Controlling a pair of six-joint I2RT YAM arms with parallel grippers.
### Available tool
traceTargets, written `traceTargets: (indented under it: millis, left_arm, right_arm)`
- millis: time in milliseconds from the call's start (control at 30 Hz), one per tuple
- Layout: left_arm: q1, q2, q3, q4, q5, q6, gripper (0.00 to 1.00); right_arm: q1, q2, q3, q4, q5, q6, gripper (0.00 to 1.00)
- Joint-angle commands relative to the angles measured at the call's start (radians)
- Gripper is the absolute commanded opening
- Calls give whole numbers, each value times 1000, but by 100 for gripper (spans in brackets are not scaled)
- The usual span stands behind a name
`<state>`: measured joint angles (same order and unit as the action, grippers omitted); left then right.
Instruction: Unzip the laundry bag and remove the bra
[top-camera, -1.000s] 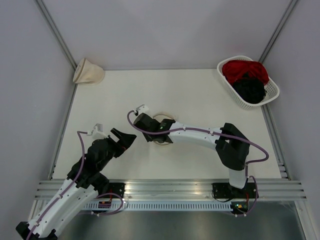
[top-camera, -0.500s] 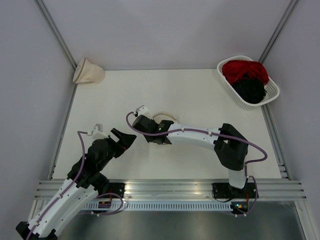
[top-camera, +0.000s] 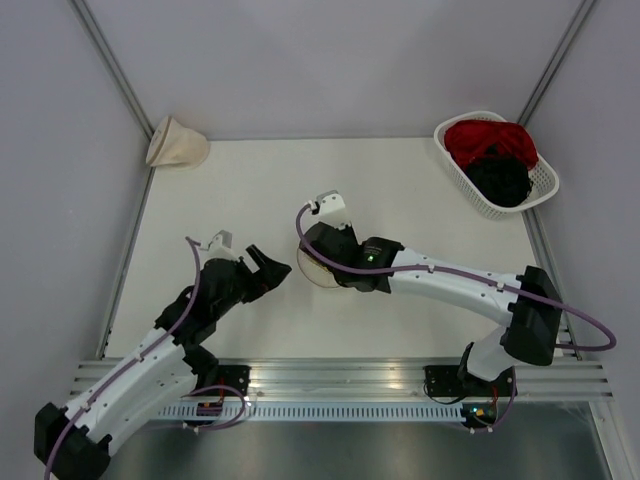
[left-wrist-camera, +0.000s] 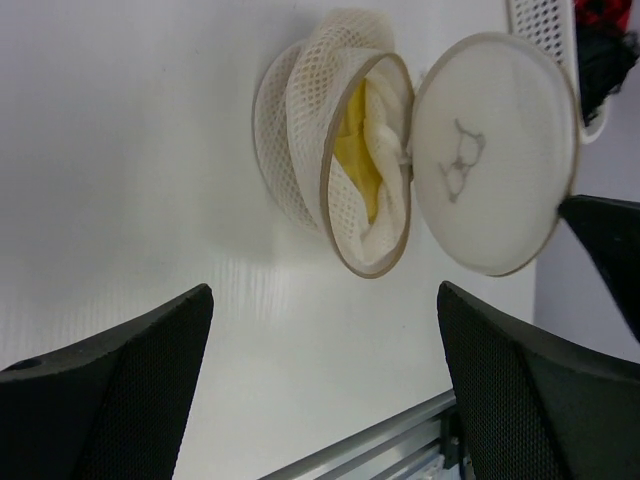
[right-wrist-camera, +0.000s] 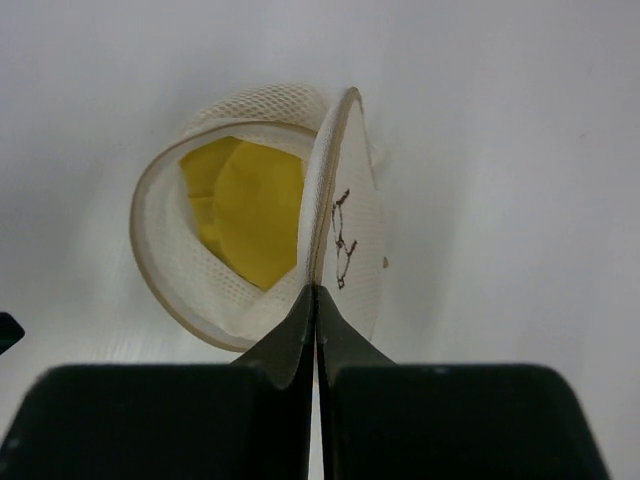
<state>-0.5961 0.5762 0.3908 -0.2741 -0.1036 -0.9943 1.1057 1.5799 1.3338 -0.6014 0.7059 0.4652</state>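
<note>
From above, the right gripper hangs over the laundry bag, the left gripper just beside it with its 2 fingers spread wide and empty. The left wrist view shows the bag ahead between those fingers, unzipped, the yellow bra in its mouth. In the right wrist view the 2 fingers are pinched tight on the lid's rim at their tips; unzipping looks done, so next the left fingers must reach in and close on the bra.

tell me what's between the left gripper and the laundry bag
Only bare table lies between the open left gripper and the laundry bag; the left wrist view shows it best.
</note>
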Motion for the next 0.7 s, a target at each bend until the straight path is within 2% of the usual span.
traceTargets:
  millis: [0, 67, 200, 267, 367, 400, 500, 667]
  left_arm:
    - [1, 193, 123, 165, 96, 181, 95]
    - [-1, 349, 180, 156, 91, 224, 94]
    - [-1, 514, 273, 159, 18, 289, 90]
    - [-4, 547, 295, 196, 13, 304, 87]
    - [-13, 585, 318, 220, 9, 332, 77]
    - [-14, 611, 335, 219, 5, 350, 69]
    - [-18, 649, 359, 204, -7, 371, 54]
    - [-31, 718, 379, 205, 2, 381, 52]
  right_arm:
    - [-12, -57, -48, -70, 110, 56, 0]
    - [-18, -93, -79, -69, 124, 59, 1]
    - [-36, -150, -123, -75, 135, 66, 1]
    - [-46, -187, -150, -74, 138, 66, 1]
    - [-67, -234, -186, -60, 119, 61, 1]
    - [-75, -245, -200, -58, 113, 58, 1]
    - [-89, -282, -219, -52, 113, 58, 1]
    - [-110, -296, -237, -44, 99, 56, 0]
